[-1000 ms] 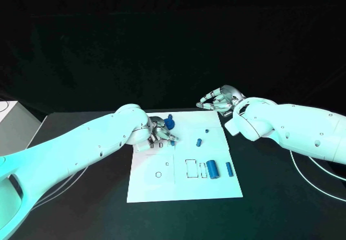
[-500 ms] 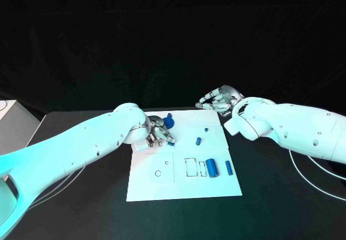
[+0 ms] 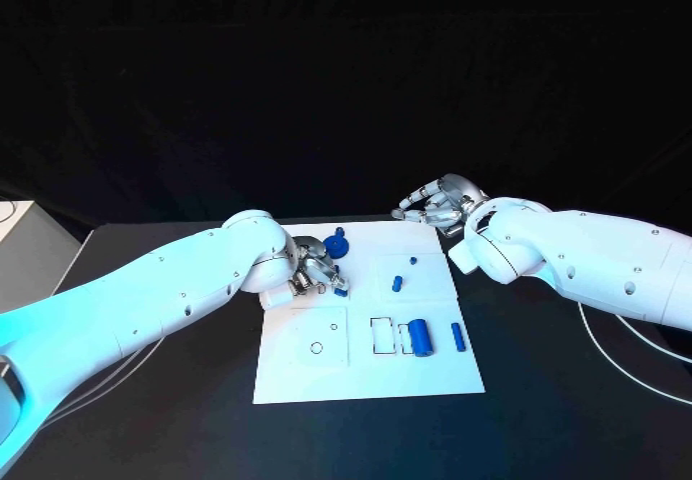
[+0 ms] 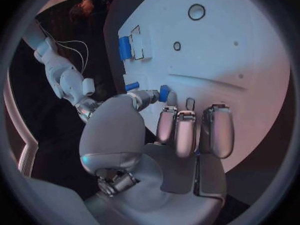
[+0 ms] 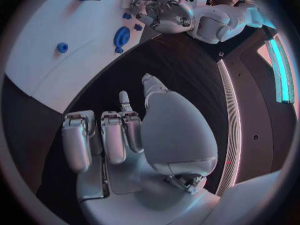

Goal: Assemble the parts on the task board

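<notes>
While most blue parts lie loose, assembly looks early. The white board (image 3: 368, 320) sits mid-bench. Left hand (image 3: 315, 272) is over the board's far left part, fingers (image 4: 185, 130) curled, a small blue part (image 4: 164, 93) pinched at the thumb tip. A round blue part (image 3: 338, 243) stands near the board's far edge; a peg (image 3: 397, 285) and a smaller bit (image 3: 413, 261) lie mid-board. A thick cylinder (image 3: 421, 336) and a thin rod (image 3: 459, 336) lie toward the right edge beside open slots; the round holes on the left side appear unfilled. Right hand (image 3: 440, 205) hovers off the far right corner, fingers (image 5: 119, 135) loosely curled, holding nothing. Judgement: nearly every insertion remains.
</notes>
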